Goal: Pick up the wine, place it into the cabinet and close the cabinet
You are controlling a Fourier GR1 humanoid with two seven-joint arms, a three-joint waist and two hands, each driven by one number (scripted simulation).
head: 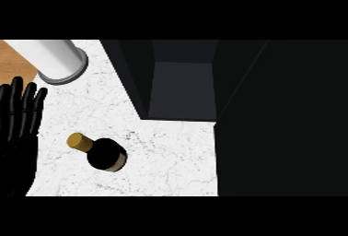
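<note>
Nothing of the task looks done yet: the wine bottle [103, 153] stands untouched on the white bench [170, 156], near and left of the open dark cabinet [182, 87], while the left hand [20, 110] rests at the left edge, fingers straight, holding nothing

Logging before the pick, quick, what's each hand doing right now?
Left hand: open, fingers straight, holding nothing.
Right hand: not in view.

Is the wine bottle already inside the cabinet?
No. The wine bottle stands on the white counter in front of the open cabinet, with no hand on it.
</note>
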